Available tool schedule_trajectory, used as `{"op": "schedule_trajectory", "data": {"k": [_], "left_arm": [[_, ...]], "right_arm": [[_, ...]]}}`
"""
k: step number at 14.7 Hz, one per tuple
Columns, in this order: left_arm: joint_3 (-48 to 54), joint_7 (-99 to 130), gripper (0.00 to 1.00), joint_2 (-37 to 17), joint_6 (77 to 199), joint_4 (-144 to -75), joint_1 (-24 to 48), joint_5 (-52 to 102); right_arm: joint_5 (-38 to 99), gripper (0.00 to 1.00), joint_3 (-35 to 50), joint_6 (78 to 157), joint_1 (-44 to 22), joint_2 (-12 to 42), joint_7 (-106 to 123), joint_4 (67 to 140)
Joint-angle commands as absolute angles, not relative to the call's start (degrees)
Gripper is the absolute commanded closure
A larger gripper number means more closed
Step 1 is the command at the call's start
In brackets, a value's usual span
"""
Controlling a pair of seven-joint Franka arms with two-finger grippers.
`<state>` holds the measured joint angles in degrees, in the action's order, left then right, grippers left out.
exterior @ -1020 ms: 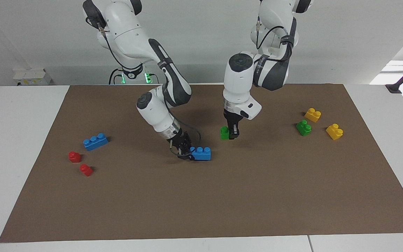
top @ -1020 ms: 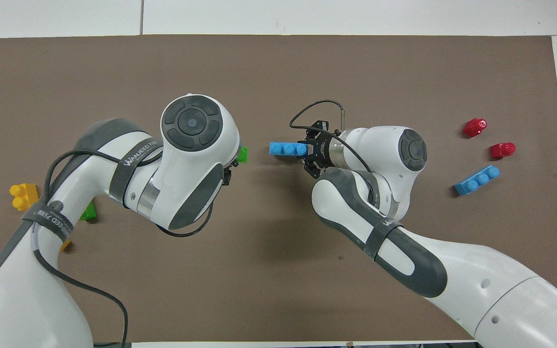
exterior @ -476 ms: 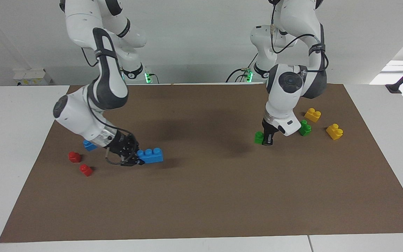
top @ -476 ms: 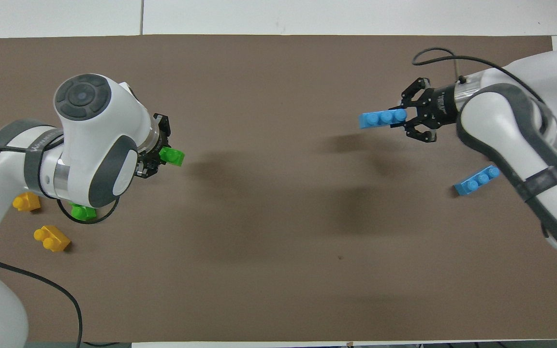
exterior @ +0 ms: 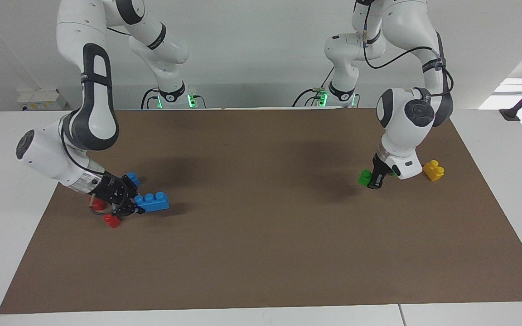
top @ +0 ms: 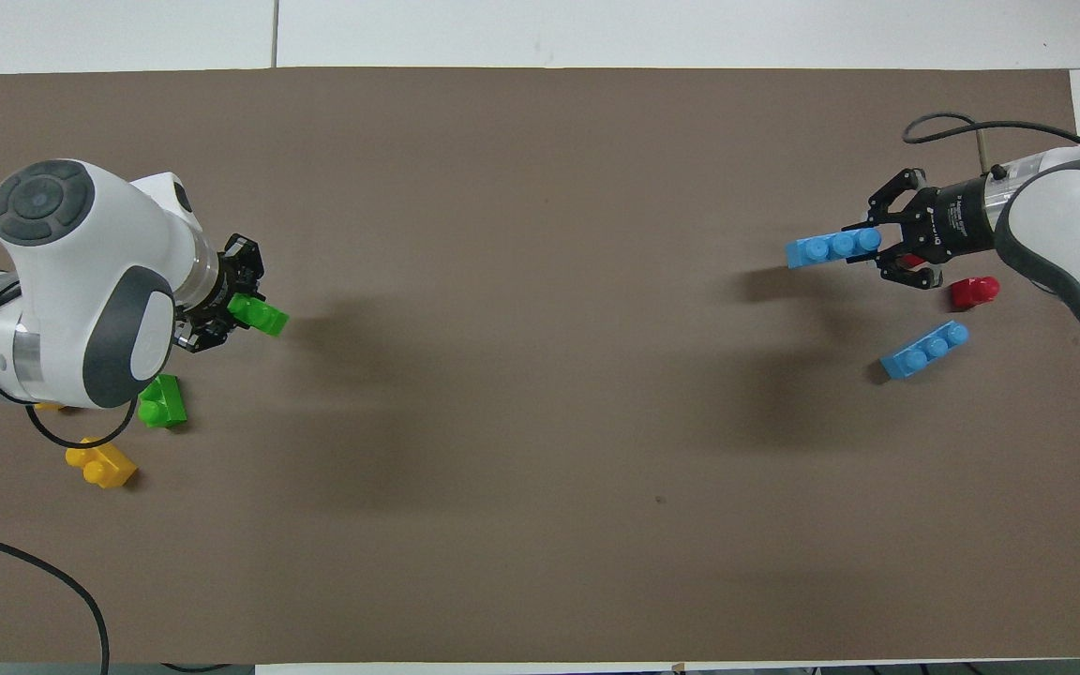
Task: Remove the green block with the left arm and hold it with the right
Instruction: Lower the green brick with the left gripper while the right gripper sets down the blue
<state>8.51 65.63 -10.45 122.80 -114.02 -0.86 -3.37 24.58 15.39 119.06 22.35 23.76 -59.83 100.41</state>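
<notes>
The brown mat point(exterior: 261, 253) covers most of the table, and every place here is given against it. Over the mat's end by the left arm, the left gripper point(exterior: 375, 180) hangs low with its fingers clamped on the green block point(exterior: 364, 177) — the block sticks out sideways from the fingertips, toward the mat's middle, and its shadow lies on the mat below it. In the overhead view the same green block point(top: 258, 315) juts from the left gripper point(top: 226, 310) with its two studs showing.

On the mat near that gripper lie a second green brick point(top: 163, 402) and a yellow brick point(top: 101, 463); in the facing view another yellow brick point(exterior: 433, 170) sits just beside the white hand.

At the mat's other end, by the right arm, the right gripper point(exterior: 127, 207) is clenched on one end of a blue three-stud brick point(exterior: 152, 202), which points toward the mat's middle and is carried just above the mat — its shadow falls beneath it. A second blue brick point(top: 924, 349) lies flat on the mat close by, and a red block point(top: 974, 292) rests beside the right gripper; another red block point(exterior: 112, 221) shows under the gripper in the facing view.
</notes>
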Motion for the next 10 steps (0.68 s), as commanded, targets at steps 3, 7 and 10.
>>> {"op": "schedule_trajectory", "data": {"k": [3, 7, 10], "left_arm": [[9.05, 50.92, 1.0, -7.82, 126.74, -119.09, -7.11, -2.46], [8.88, 40.01, 1.0, -8.87, 129.19, -119.18, -10.28, 0.7], [8.88, 37.53, 1.0, -11.07, 132.7, -119.18, -11.51, 0.7]], "right_arm": [[21.01, 1.0, 16.43, 119.44, 26.18, 26.45, -55.91, 100.2], [21.01, 1.0, 16.44, 120.93, 26.37, 27.68, -54.4, 100.63], [21.09, 1.0, 16.44, 123.13, 26.46, 28.04, -54.32, 102.12]]}}
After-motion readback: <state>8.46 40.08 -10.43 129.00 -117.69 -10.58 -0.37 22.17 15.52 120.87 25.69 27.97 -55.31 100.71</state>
